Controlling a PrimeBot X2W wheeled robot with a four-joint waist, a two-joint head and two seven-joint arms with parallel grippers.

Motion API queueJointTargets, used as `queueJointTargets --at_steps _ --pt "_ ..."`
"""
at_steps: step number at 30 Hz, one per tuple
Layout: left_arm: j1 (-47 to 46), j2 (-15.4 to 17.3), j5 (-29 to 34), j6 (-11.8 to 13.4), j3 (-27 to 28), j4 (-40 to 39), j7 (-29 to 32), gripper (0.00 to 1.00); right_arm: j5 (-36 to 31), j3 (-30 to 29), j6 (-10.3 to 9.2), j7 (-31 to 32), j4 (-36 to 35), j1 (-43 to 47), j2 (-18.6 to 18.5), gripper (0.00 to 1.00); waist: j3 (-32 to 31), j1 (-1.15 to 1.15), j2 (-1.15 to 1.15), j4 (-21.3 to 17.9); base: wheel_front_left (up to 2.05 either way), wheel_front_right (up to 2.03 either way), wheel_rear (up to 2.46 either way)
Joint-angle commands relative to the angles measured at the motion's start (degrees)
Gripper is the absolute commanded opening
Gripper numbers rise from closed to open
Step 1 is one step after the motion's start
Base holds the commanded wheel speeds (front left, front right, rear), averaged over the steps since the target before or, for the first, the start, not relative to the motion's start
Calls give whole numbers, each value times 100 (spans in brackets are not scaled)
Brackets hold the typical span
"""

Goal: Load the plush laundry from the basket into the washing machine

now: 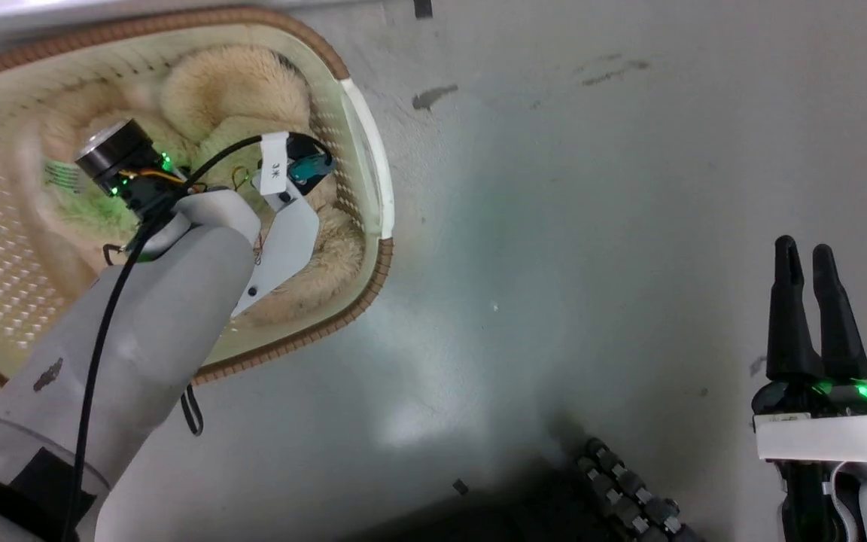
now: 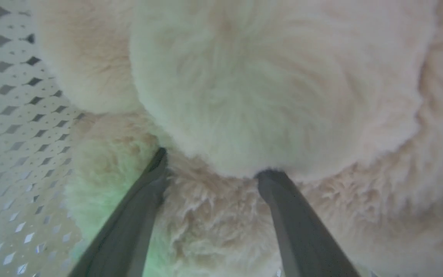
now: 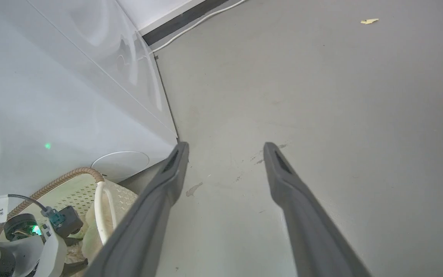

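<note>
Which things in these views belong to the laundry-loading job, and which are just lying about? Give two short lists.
Job: plush laundry, basket, washing machine, left gripper reaching into the basket.

Lying about: floor stain, pale scrap, white cable along the wall.

One legible marking is recorded. A white tag (image 1: pixel 274 167) fixed to the wiring at the wrist of the left arm (image 1: pixel 155 324) bears two dark handwritten characters: the numeral "3" followed by a star-like sign that cannot be identified with certainty. The right wrist view shows the same tag with the same two characters, turned sideways. A label (image 1: pixel 63 177) on the plush in the basket (image 1: pixel 373 188) shows faint printed lines, blurred and green-tinted, and is not readable.
</note>
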Motion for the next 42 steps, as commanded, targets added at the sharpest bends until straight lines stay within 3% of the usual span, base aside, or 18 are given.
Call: queueJointTargets --at_steps 1,13,14,15,24,30,36,42 --pt "-116 87 -96 -56 -170 148 135 100 114 5 4 -56 -9 -39 -3 100 143 0 -1 -76 0 0 0" --pt "-407 265 -864 -183 -805 505 910 100 533 -6 5 -196 -61 -88 -4 100 749 0 -1 -260 0 0 0" --pt "-402 293 -862 -183 -823 479 915 38 534 -7 5 -196 -62 -89 -4 100 750 0 -1 -257 0 0 0" --pt "-401 318 -851 -180 -838 436 885 0 535 -5 5 -196 -59 -95 -4 100 752 0 -1 -255 0 0 0" --pt "-357 603 -954 -62 -762 21 524 0 514 152 5 -196 9 -402 -4 100 695 0 -1 -268 0 0 0" --pt "-150 724 -1139 193 -585 -230 54 0 433 236 5 -196 165 -717 -4 100 451 0 -1 -277 0 0 0" --pt "45 372 -1338 477 -458 -251 -509 0 124 19 5 -196 301 -803 -4 100 -73 0 -1 128 0 0 0" --pt "316 -213 -1662 594 -330 43 -1222 0 -306 -161 5 -196 428 -746 -4 100 -771 0 -1 700 0 0 0"
